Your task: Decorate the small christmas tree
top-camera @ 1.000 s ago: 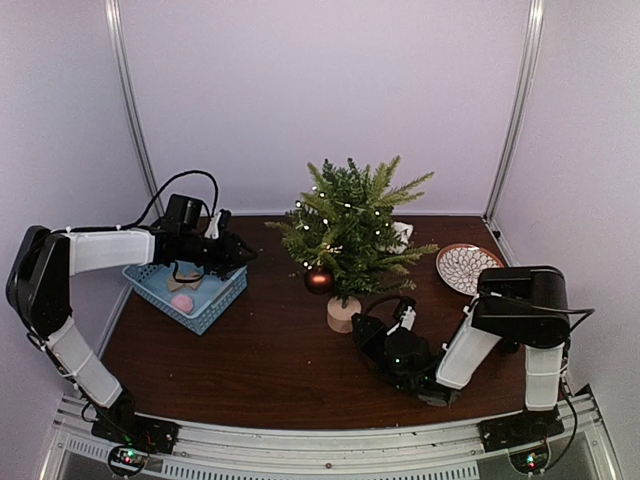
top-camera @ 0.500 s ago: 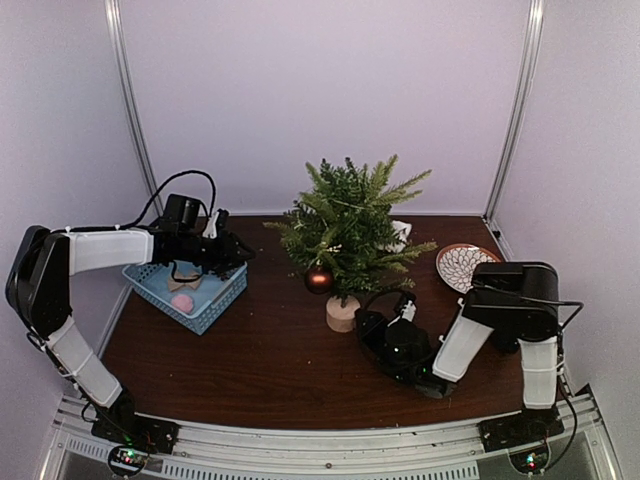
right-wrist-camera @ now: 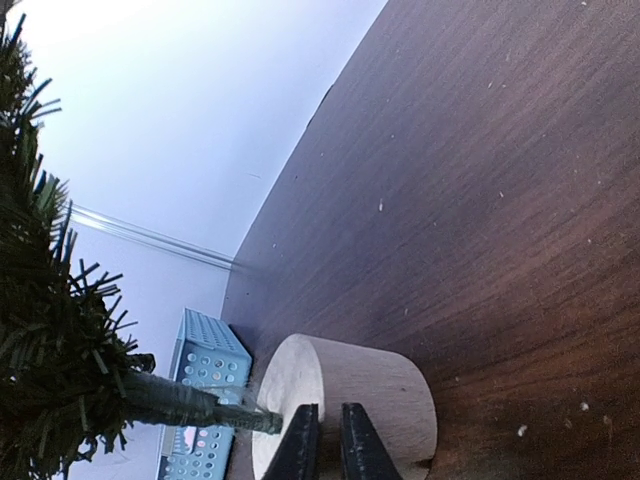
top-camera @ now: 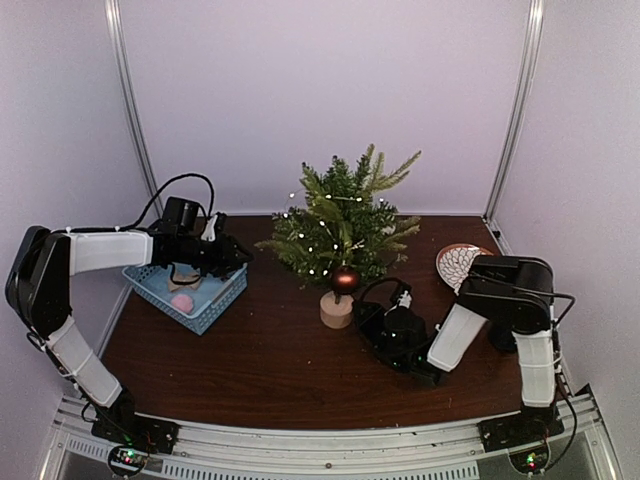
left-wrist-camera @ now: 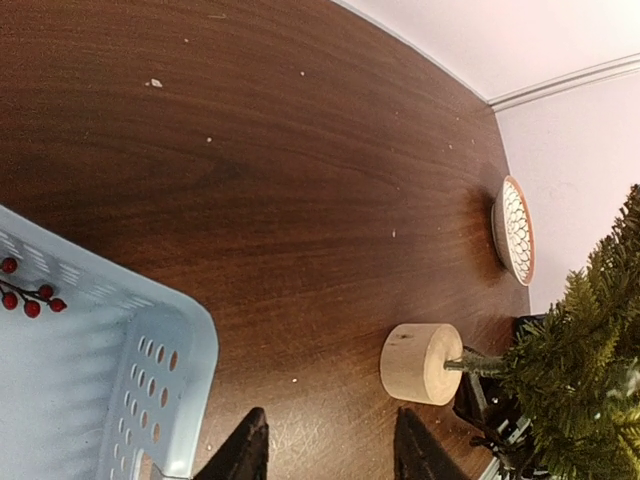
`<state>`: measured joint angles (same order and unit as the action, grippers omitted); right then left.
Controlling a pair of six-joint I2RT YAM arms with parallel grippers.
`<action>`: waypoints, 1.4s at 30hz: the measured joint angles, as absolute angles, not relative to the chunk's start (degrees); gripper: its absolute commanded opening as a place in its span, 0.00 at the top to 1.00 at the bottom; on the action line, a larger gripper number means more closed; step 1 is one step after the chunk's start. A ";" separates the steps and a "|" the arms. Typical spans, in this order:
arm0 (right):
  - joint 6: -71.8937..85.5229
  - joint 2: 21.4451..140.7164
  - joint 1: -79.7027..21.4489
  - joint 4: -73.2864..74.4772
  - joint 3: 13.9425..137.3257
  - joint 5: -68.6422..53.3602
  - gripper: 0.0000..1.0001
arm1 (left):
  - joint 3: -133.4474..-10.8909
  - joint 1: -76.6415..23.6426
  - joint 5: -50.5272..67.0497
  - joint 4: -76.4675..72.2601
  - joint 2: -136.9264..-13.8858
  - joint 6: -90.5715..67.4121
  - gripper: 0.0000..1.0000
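Small christmas tree [top-camera: 338,222]: green, lit, centre of table [top-camera: 250,370].

Bare tabletop [top-camera: 255,350] between basket [top-camera: 212,312] and tree [top-camera: 340,222]

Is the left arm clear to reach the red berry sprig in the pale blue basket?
Likely yes: the left hand hangs open by the pale blue basket; nothing covers the red berry sprig.

R end effector [right-wrist-camera: 328,415], fingers nearly together, at xmas tree [right-wrist-camera: 50,330] wooden base [right-wrist-camera: 350,385]; blue basket [right-wrist-camera: 205,400] behind.
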<state>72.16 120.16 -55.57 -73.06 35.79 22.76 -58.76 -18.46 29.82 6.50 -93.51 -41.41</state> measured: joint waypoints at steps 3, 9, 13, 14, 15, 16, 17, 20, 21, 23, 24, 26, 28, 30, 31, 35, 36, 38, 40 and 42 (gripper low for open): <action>72.03 120.79 -54.08 -72.84 37.08 20.73 0.89 | -58.06 -18.31 29.85 6.52 -93.51 -41.21 0.57; 71.53 122.43 -51.18 -72.47 40.49 15.81 0.90 | -57.41 -17.76 29.91 6.52 -93.51 -40.99 0.57; 71.24 124.53 -49.60 -72.73 43.40 12.58 0.90 | -57.39 -17.39 30.11 6.50 -93.51 -40.93 0.57; 71.24 125.25 -49.25 -73.01 44.29 11.64 0.90 | -57.36 -17.28 30.24 6.52 -93.51 -40.88 0.57; 71.31 125.80 -49.06 -73.19 44.93 10.98 0.90 | -57.36 -17.17 30.28 6.50 -93.51 -40.86 0.57; 71.35 126.39 -48.82 -73.41 45.60 10.20 0.90 | -57.34 -17.06 30.30 6.52 -93.51 -40.84 0.57; 71.40 126.80 -48.69 -73.56 46.15 9.63 0.90 | -57.32 -16.95 30.33 6.52 -93.51 -40.82 0.57; 71.68 128.07 -48.25 -73.87 47.92 7.51 0.90 | -57.12 -16.62 30.48 6.50 -93.51 -40.80 0.57; 71.83 128.55 -48.14 -73.97 48.53 6.94 0.90 | -57.08 -16.53 30.50 6.52 -93.51 -40.80 0.57; 72.12 129.29 -47.81 -74.24 49.47 5.96 0.90 | -56.90 -16.40 30.50 6.50 -93.51 -40.77 0.57; 72.20 129.60 -47.62 -74.32 49.84 5.52 0.90 | -56.88 -16.34 30.55 6.55 -93.51 -40.77 0.57; 72.38 130.13 -47.07 -74.46 50.57 4.51 0.90 | -56.86 -16.19 30.63 6.52 -93.51 -40.77 0.57; 72.40 130.21 -46.72 -74.43 50.81 3.77 0.89 | -56.86 -16.01 30.70 6.52 -93.51 -40.77 0.57; 72.38 130.21 -46.28 -74.43 50.85 2.96 0.89 | -56.86 -15.79 30.70 6.55 -93.51 -40.77 0.57; 72.38 130.21 -46.11 -74.43 50.85 2.79 0.88 | -56.86 -15.68 30.70 6.55 -93.51 -40.77 0.57; 72.16 129.51 -45.45 -74.35 49.56 2.66 0.85 | -56.84 -14.96 30.72 6.83 -93.30 -40.62 0.54; 72.03 128.90 -45.25 -74.19 48.69 2.76 0.84 | -56.80 -14.66 30.72 7.14 -93.03 -40.53 0.53; 71.75 126.93 -44.91 -73.73 46.46 3.07 0.82 | -56.66 -14.02 30.72 7.79 -92.18 -40.36 0.52; 71.33 124.55 -44.58 -73.36 44.14 3.68 0.81 | -56.66 -13.19 30.70 8.43 -90.98 -40.16 0.49; 70.78 121.93 -44.38 -72.90 41.95 4.43 0.78 | -56.66 -11.92 30.70 9.30 -89.52 -39.94 0.47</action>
<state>70.78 121.93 -44.38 -72.90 41.95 4.43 -56.66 -11.92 30.70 9.30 -89.52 -39.94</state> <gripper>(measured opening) 0.186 0.502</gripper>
